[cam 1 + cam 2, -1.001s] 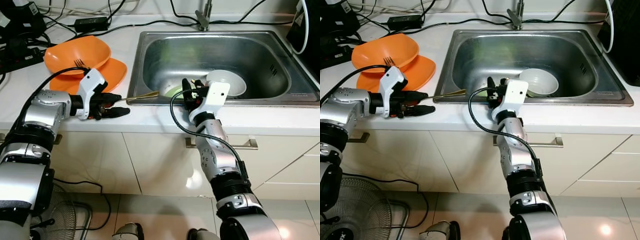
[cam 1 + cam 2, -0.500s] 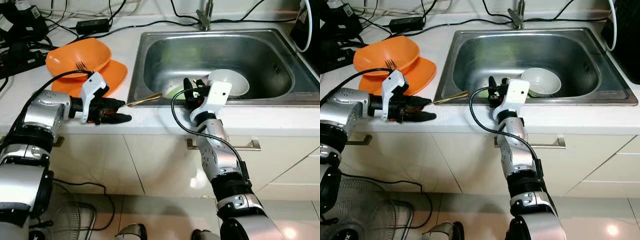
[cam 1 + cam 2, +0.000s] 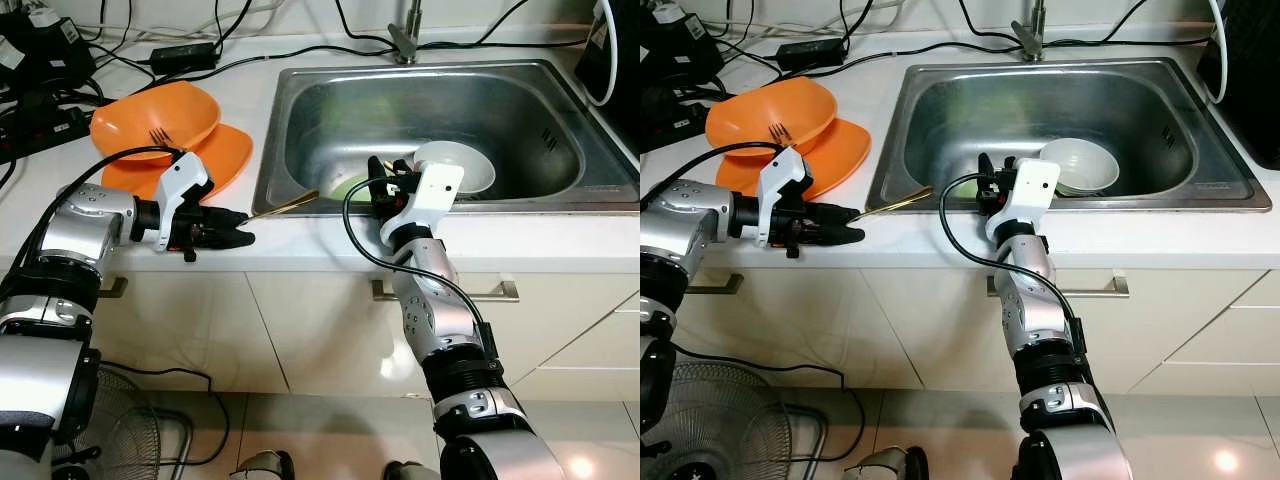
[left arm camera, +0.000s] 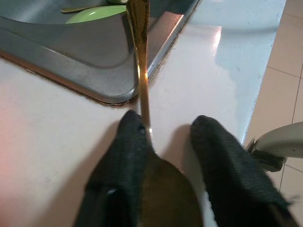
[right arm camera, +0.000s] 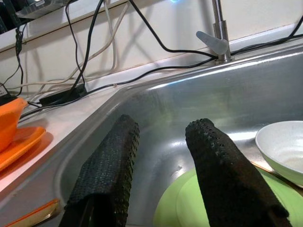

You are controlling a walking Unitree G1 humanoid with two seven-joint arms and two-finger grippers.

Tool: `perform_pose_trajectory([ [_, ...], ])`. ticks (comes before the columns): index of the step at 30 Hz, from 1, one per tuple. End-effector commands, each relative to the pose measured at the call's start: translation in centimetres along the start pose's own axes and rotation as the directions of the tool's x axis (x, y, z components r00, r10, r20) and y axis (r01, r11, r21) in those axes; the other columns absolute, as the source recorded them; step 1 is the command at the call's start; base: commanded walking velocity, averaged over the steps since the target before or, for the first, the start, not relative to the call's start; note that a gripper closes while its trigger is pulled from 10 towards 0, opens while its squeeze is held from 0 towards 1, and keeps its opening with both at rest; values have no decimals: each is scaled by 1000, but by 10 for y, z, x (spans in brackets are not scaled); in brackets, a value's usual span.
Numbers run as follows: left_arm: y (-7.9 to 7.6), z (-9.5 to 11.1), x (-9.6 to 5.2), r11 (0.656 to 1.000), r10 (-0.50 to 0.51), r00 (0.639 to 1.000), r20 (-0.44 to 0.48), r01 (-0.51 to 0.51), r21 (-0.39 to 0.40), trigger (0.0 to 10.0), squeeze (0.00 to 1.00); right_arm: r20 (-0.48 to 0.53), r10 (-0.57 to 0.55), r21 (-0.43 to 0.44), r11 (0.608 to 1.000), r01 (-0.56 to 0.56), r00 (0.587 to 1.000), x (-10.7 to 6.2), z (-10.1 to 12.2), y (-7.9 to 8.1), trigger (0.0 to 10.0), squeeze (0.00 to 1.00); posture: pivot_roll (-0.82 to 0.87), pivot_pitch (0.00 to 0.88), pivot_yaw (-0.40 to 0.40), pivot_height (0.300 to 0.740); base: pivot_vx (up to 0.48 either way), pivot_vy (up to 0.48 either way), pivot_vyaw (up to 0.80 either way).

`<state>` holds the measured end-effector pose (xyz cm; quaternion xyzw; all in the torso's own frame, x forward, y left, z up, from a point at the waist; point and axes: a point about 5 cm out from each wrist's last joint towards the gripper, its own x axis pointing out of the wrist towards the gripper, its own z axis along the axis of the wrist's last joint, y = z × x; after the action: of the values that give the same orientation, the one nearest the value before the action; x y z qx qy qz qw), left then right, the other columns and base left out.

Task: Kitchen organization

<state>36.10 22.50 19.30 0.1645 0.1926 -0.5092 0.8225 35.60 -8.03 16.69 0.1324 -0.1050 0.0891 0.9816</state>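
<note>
Retreated left jaws seemingly straddle spoon (image 4: 142, 71).

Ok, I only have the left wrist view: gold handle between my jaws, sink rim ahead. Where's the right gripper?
Observer: The right gripper is over the sink's front edge, jaws open, above a green plate.
Operator: Anything else in the sink?
Observer: A white bowl, just right of that gripper.
Operator: And farther back on my side?
Observer: An orange bowl with a fork in it, on an orange plate.
</note>
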Motion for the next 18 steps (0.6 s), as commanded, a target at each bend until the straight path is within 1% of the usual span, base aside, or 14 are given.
perform_pose_trajectory([
  [1, -7, -23, 3, 998, -45, 994, -104, 40, -48, 0, 0, -5, 11, 9, 1000, -11, 1000, 2, 0, 5, 10000, 0, 44, 95, 106, 732, 0, 0, 0],
  [7, -8, -24, 7, 999, -35, 993, -111, 31, -38, 0, 0, -9, 10, 10, 1000, -10, 1000, 0, -1, 5, 10000, 0, 43, 96, 108, 732, 0, 0, 0],
  [18, -8, -24, 9, 1000, -11, 994, -110, 9, -18, 0, 0, -12, 8, 13, 1000, -8, 1000, 0, -2, 6, 10000, 0, 48, 97, 109, 732, 0, 0, 0],
])
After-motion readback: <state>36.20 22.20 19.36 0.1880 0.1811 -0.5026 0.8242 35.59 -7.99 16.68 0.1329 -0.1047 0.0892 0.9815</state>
